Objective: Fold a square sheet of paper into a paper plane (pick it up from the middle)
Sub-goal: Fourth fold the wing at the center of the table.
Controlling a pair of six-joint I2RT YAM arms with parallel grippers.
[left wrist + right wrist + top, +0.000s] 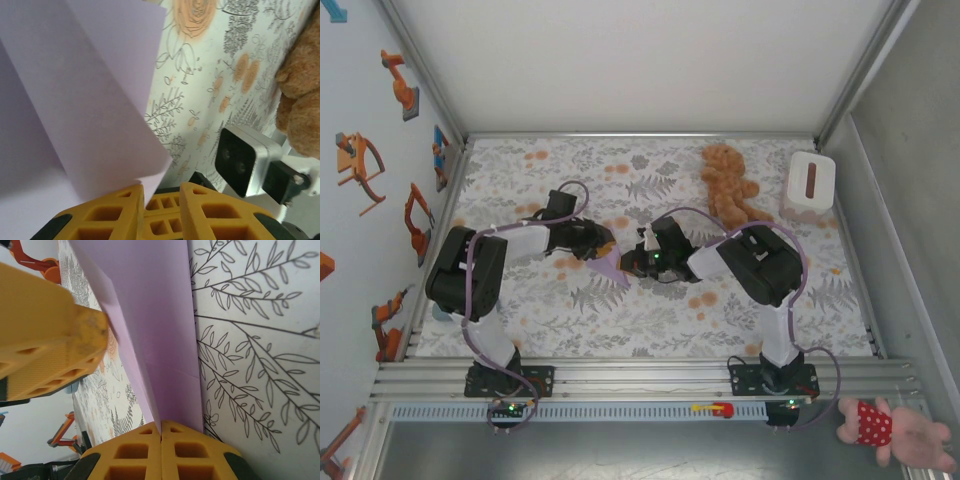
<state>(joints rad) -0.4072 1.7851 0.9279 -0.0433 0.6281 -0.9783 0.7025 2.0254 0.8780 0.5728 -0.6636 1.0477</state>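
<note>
The lavender square sheet of paper (611, 265), folded with creases into a pointed shape, hangs between my two grippers over the middle of the table. My right gripper (161, 423) is shut on its lower edge, and the paper (155, 315) rises from the pinched pads. My left gripper (162, 187) has its yellow fingers apart. A corner of the paper (90, 100) dips into the gap and lies against the left finger (120, 207). In the top view the left gripper (600, 243) and right gripper (628, 262) nearly touch.
A brown teddy bear (728, 185) lies at the back right, with a white box (810, 185) beside it. The floral tablecloth (650, 310) covers the table. The right wrist's camera (245, 160) sits close in front of my left fingers.
</note>
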